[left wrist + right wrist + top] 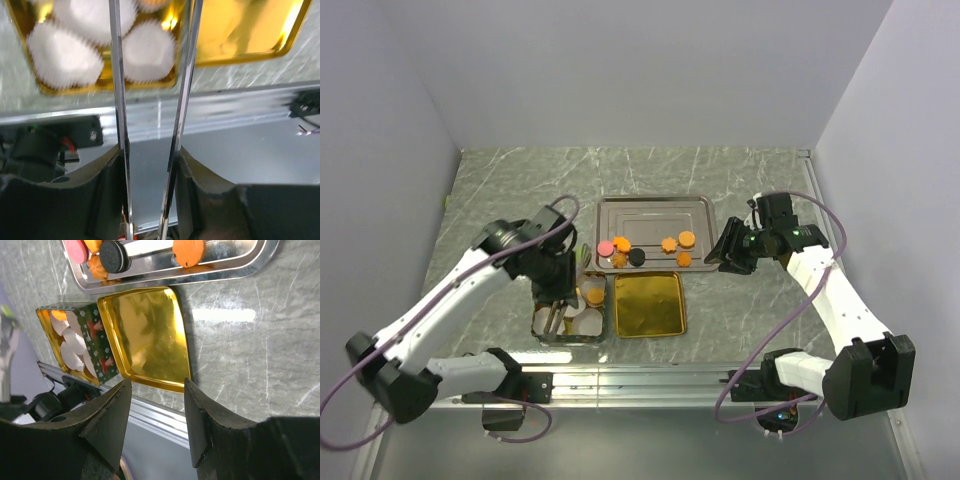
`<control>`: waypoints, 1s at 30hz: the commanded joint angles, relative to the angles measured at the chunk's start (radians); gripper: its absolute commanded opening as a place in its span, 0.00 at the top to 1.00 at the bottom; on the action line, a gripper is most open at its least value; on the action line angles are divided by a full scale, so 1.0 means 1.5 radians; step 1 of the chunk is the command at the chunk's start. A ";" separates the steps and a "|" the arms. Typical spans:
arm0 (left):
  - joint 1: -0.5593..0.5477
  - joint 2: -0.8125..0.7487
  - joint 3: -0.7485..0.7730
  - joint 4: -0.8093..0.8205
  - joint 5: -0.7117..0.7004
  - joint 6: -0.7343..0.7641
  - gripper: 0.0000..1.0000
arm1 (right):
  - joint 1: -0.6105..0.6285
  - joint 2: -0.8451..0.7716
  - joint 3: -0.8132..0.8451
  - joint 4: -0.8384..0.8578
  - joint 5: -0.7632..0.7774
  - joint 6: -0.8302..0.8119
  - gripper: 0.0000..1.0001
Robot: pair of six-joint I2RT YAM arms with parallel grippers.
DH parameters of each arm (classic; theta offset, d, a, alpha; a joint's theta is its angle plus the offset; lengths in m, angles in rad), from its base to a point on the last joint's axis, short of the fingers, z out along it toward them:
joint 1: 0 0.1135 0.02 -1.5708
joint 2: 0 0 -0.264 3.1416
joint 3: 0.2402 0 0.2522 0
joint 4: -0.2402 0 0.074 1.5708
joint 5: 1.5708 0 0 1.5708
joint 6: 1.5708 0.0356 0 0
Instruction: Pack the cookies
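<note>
Several cookies lie on a silver tray (655, 208): a pink one (605, 247), a black one (637, 256) and orange ones (669, 244). One orange cookie (595, 296) sits in a gold box (538, 325) with white paper cups (65, 52). My left gripper (556, 282) is shut on metal tongs (116, 100). The tongs' arms stand apart over the box, with nothing between them where they show. My right gripper (156, 390) is open and empty, right of the tray (722, 258). The right wrist view shows the pink (76, 247), black (115, 256) and orange (189, 250) cookies.
A shallow gold lid (650, 304) lies right of the box, in front of the tray; it also shows in the right wrist view (150, 335). The box's side is green and patterned (100, 347). A metal rail (650, 378) runs along the near table edge.
</note>
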 commanded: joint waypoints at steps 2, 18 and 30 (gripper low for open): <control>-0.002 -0.059 -0.077 -0.019 0.019 -0.056 0.58 | 0.009 -0.005 -0.004 0.033 -0.008 0.012 0.46; -0.004 -0.146 -0.196 -0.031 0.034 -0.078 0.53 | 0.015 -0.051 -0.062 0.053 -0.005 0.038 0.47; -0.004 -0.108 -0.161 -0.030 0.002 -0.066 0.49 | 0.015 -0.057 -0.070 0.060 -0.004 0.042 0.47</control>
